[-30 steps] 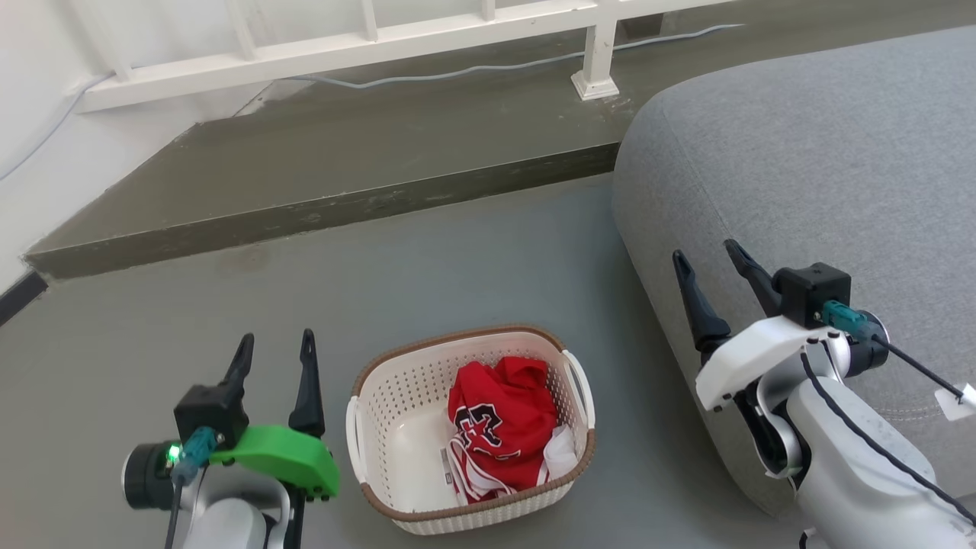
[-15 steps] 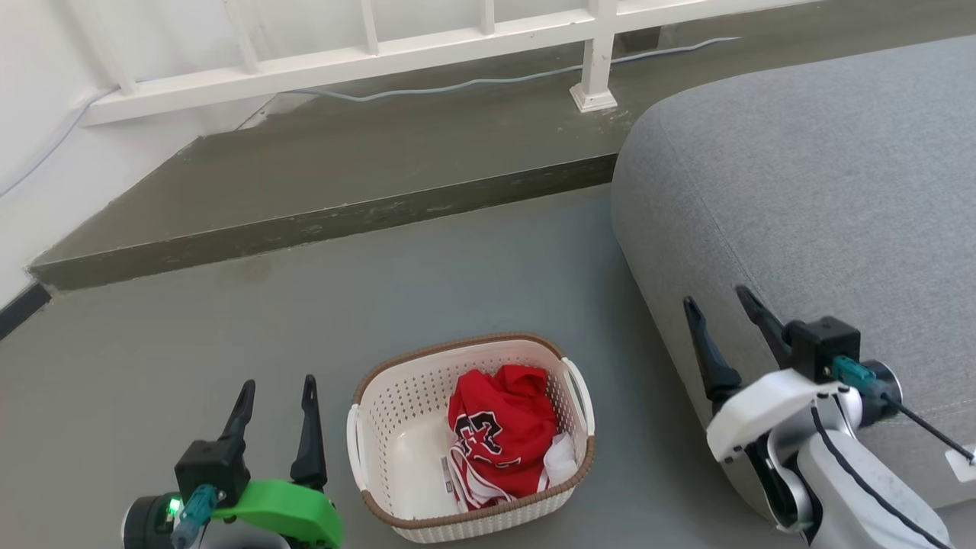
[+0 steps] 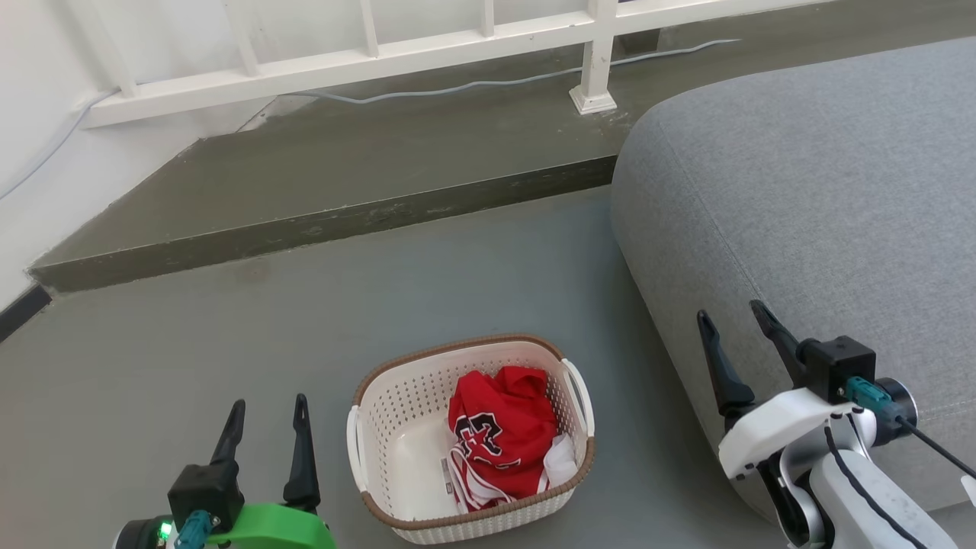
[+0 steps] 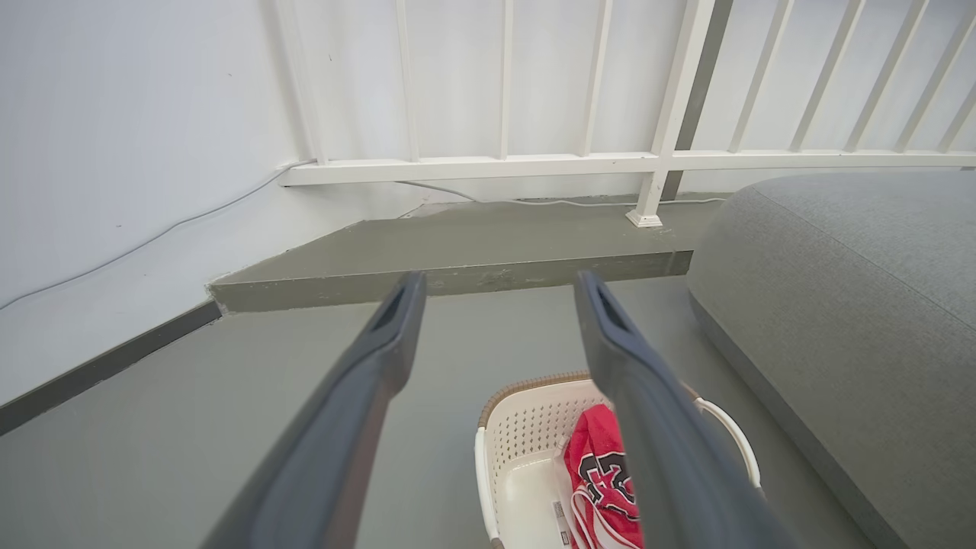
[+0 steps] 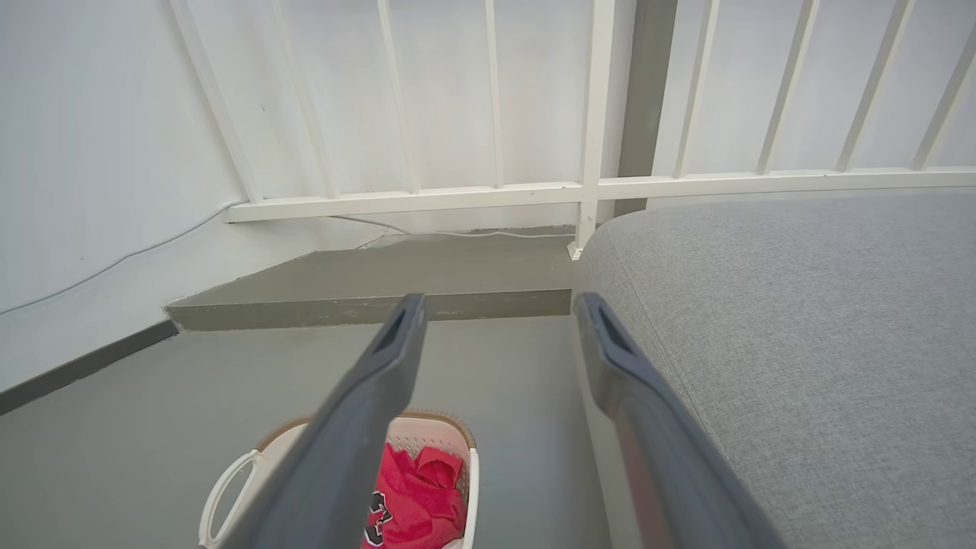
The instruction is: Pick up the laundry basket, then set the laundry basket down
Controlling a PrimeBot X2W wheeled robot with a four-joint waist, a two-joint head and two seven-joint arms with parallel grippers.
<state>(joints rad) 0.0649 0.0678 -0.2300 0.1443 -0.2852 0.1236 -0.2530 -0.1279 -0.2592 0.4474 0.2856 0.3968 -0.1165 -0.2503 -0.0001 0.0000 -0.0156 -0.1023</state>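
The laundry basket (image 3: 396,400) sits on the floor (image 3: 457,282), just right of the left gripper (image 3: 268,402) and well to the left of the right gripper (image 3: 728,309), touching neither. Both grippers are spread wide and hold nothing. A red jersey (image 3: 499,435) lies crumpled inside the basket. A grey sofa (image 3: 801,191) lies beside the right gripper.

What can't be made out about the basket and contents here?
- Head view: the red garment covers part of the laundry basket floor; its print is partly folded under.
- Head view: the label is too small to read.
- Left wrist view: a finger of the left hand and the bottom edge hide the basket's near part.
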